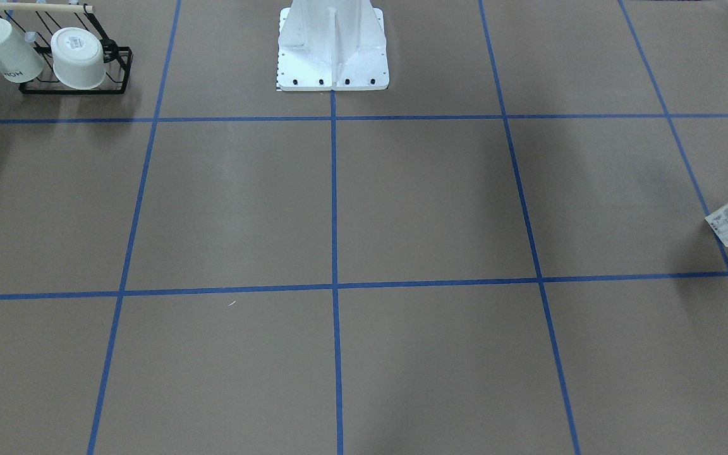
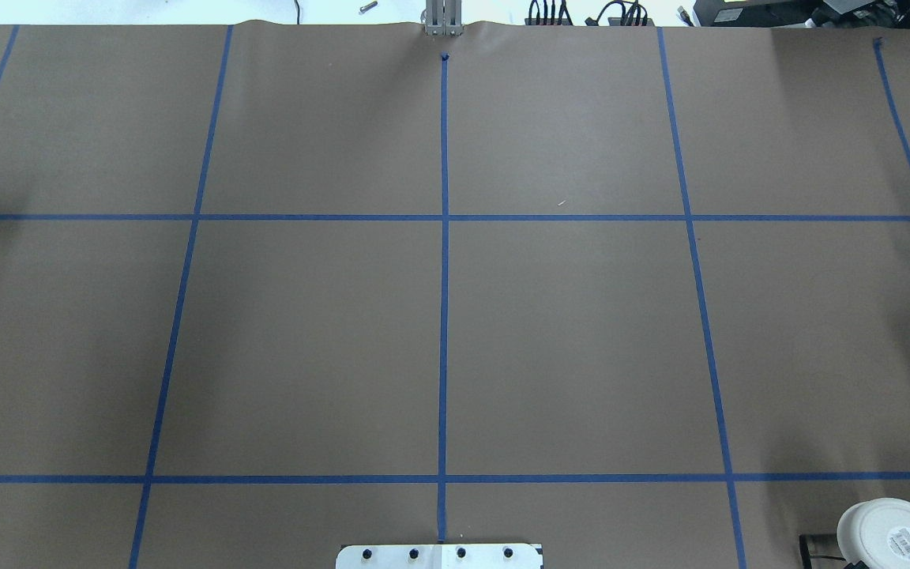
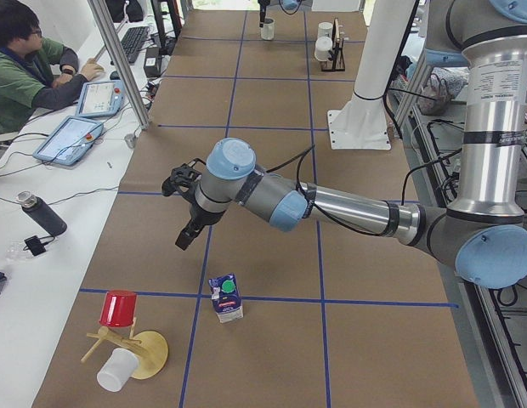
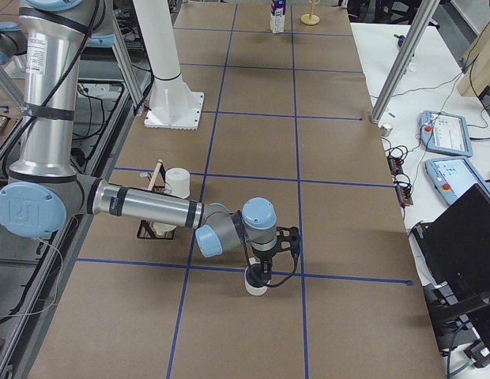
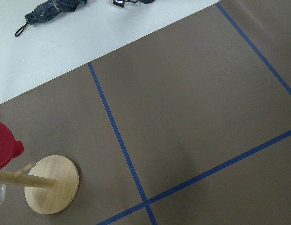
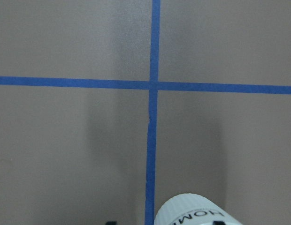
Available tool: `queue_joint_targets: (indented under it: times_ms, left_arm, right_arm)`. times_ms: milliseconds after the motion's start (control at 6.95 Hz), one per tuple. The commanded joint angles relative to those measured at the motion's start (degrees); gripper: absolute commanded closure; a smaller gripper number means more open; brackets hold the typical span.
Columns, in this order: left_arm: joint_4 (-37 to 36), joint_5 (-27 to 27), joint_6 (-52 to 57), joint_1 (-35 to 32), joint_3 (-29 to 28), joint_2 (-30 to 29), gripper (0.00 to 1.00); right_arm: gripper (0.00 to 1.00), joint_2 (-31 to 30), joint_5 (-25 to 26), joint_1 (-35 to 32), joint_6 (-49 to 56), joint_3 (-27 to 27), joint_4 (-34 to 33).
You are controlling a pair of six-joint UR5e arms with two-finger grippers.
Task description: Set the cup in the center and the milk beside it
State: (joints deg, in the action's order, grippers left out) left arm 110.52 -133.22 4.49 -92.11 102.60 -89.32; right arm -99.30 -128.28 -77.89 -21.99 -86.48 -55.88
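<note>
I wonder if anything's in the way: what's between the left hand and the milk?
Only bare paper and a blue tape line, between the left hand and the milk in the exterior left view.

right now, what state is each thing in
milk: upright, cap on
cup: upright, right gripper over it
second home cup: tilted, base up, in rack
sticker cup: base up, in rack
red cup: upside down on tree
left gripper: in the air, jaws unclear
right gripper: jaws open
</note>
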Motion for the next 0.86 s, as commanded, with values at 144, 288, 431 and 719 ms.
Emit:
queue_joint_targets:
  times_ms: [144, 288, 431, 719]
  left_arm:
    - [0.14, 0.07, 0.00, 0.00, 0.06, 0.02, 0.01]
    - [0.14, -0.02, 0.00, 0.00, 0.06, 0.28, 0.01]
    - [0.14, -0.02, 0.00, 0.00, -0.03, 0.37, 0.01]
    - [0.14, 0.07, 0.08, 0.00, -0.29, 0.37, 0.01]
  right_arm:
    - [0.44, -3.09, -0.30, 0.28, -0.25, -0.53, 2.97]
    - [0.44, -3.27, -0.30, 0.28, -0.25, -1.31, 2.97]
    - [0.44, -3.44, -0.04, 0.28, -0.25, -1.24, 2.97]
    - [0.64, -3.36, 0.14, 0.45, -0.25, -1.15, 2.89]
